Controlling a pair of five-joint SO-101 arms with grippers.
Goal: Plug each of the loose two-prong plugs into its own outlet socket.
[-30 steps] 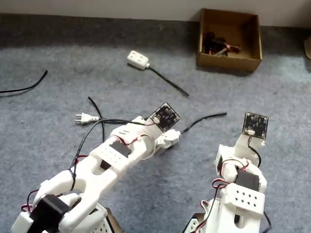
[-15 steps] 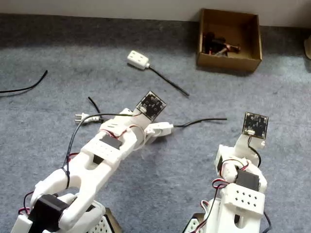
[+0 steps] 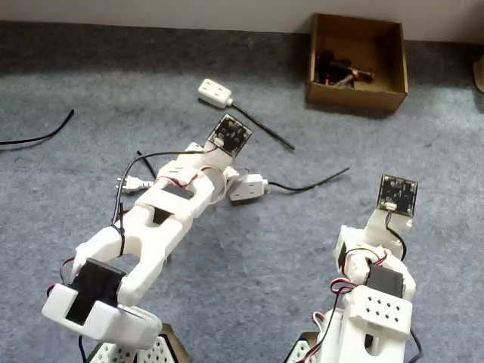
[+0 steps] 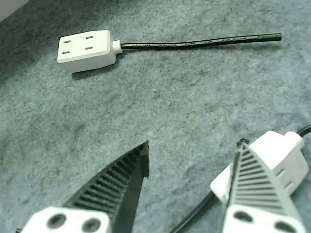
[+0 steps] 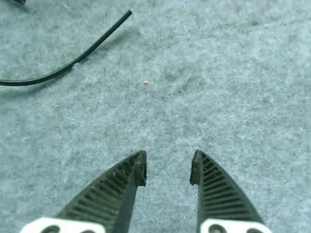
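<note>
Spanning the grey tabletop (image 3: 287, 249), the high view is showing the left arm (image 3: 162, 215) lying stretched out, its wrist between a two-prong plug (image 3: 128, 182) and the near outlet socket (image 3: 248, 187). The far outlet socket (image 3: 215, 92) is lying beyond the wrist, and a cardboard box (image 3: 355, 97) is standing at the far edge, well apart. The box is holding small dark parts (image 3: 342, 69), too small to tell.

The left wrist view is adding what the overhead picture is hiding: the left pincer (image 4: 193, 144) is standing wide open over bare tabletop, gripping nothing. The near outlet socket is lying just outside one finger (image 4: 250, 179), while the far outlet socket is lying with its slots facing up.

The right wrist view is showing the right pincer (image 5: 168, 155) hanging narrowly open and empty, near the end of a black cord (image 5: 73, 62).
</note>
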